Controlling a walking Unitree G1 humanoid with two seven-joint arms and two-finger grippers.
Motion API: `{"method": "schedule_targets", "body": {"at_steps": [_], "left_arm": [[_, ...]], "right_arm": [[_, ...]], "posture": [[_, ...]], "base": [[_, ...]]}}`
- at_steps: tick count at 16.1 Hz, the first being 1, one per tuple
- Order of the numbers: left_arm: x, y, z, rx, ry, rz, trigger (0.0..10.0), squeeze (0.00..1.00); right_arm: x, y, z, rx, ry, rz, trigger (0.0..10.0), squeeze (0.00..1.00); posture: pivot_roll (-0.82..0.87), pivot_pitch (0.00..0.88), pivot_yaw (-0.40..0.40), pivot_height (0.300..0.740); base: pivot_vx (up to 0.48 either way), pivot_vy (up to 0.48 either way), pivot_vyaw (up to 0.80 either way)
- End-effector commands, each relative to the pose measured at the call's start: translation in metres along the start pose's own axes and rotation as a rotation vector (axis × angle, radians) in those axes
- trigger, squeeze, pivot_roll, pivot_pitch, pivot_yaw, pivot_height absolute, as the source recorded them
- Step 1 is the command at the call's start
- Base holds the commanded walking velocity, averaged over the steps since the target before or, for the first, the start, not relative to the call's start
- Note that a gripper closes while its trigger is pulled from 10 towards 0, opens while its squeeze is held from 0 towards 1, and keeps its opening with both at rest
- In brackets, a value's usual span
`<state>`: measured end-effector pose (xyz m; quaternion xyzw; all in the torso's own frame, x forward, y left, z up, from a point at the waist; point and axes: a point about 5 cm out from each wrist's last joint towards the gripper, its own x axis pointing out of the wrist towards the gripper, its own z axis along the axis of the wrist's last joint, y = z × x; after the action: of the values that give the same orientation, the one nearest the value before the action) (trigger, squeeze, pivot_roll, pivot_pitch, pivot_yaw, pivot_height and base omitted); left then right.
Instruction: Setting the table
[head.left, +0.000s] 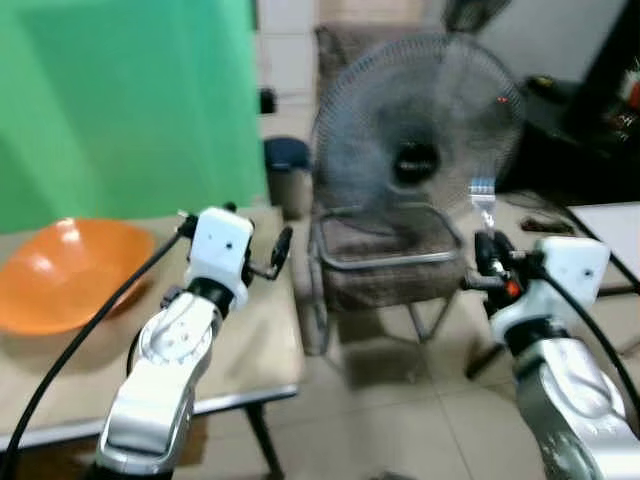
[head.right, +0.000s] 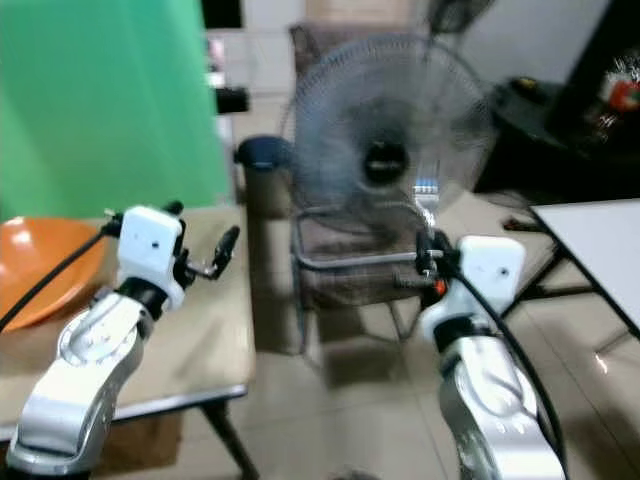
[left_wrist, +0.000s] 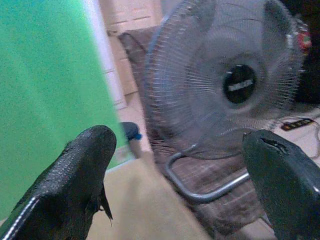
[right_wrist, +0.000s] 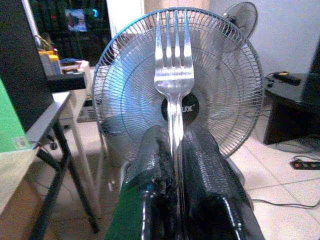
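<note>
- Fork (right_wrist: 173, 75) sits clamped between the two black fingers (right_wrist: 205, 165) of the right claw (right_wrist: 175, 145), which pinch its handle tight; the tines stand clear beyond the fingertips.
- The fork's long axis runs straight along the fingers, tines pointing level forward, away from the wrist; in the head views it shows as a small silver shape (head.left: 483, 200) held level in the air on the robot's right, over the tiled floor (head.left: 400, 400) and off any counter.
- Left claw (head.left: 272, 255) is held wide with nothing between its fingers (left_wrist: 75, 170), hovering over the near right part of the beige counter (head.left: 250, 340).
- An orange bowl (head.left: 60, 270) rests on that counter to the left, apart from the left claw; its left edge is cut off in the right eye view.
- Directly ahead of both claws stands a large pedestal fan (head.left: 415, 140), its grille facing the robot, with a metal-framed chair (head.left: 385, 260) behind and below it; both stand between the two counters.
- A green screen (head.left: 120, 100) backs the left counter, and a dark bin (head.left: 287, 165) stands on the floor beside it.
- A white counter (head.right: 590, 240) shows at the far right, cut off by the frame edge.
- The head views are blurred, so small items on the dark furniture at the back right cannot be made out.
</note>
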<state>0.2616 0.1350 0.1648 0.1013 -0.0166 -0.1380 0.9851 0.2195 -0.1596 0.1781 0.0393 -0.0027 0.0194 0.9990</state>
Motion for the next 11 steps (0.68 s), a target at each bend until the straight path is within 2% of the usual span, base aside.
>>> {"method": "schedule_targets", "body": {"at_steps": [1,4,5,7,11], "left_arm": [[0.0034,-0.0041,0.0017,-0.008,-0.007,-0.011,10.0,0.00],[0.0028,-0.0032,-0.0003,-0.045,0.002,0.003,10.0,0.00],[0.0043,-0.0024,0.0009,-0.027,-0.001,0.011,10.0,0.00],[0.0072,0.0031,0.0049,-0.041,-0.021,0.036,10.0,0.00],[0.0088,0.0033,0.0047,-0.031,-0.023,0.038,10.0,0.00]], "right_arm": [[0.0000,-0.0028,0.0021,-0.013,0.006,-0.011,10.0,0.00],[0.0004,-0.0074,-0.0035,-0.031,0.045,-0.076,10.0,0.00],[0.0018,-0.0082,-0.0047,-0.045,0.050,-0.075,10.0,0.00],[0.0067,-0.0079,-0.0050,-0.055,0.050,-0.085,10.0,0.00],[0.0081,-0.0104,-0.0016,-0.079,0.046,-0.101,10.0,0.00]], "posture": [[0.01,0.000,-0.009,0.740],[0.01,0.000,-0.019,0.740],[0.02,0.000,-0.031,0.740],[0.02,0.000,-0.034,0.740],[0.02,0.000,-0.037,0.740]], "base": [[0.000,0.000,-0.80],[0.000,0.000,-0.80],[0.000,0.000,-0.80],[0.000,0.000,-0.80],[0.000,0.000,-0.80]]}}
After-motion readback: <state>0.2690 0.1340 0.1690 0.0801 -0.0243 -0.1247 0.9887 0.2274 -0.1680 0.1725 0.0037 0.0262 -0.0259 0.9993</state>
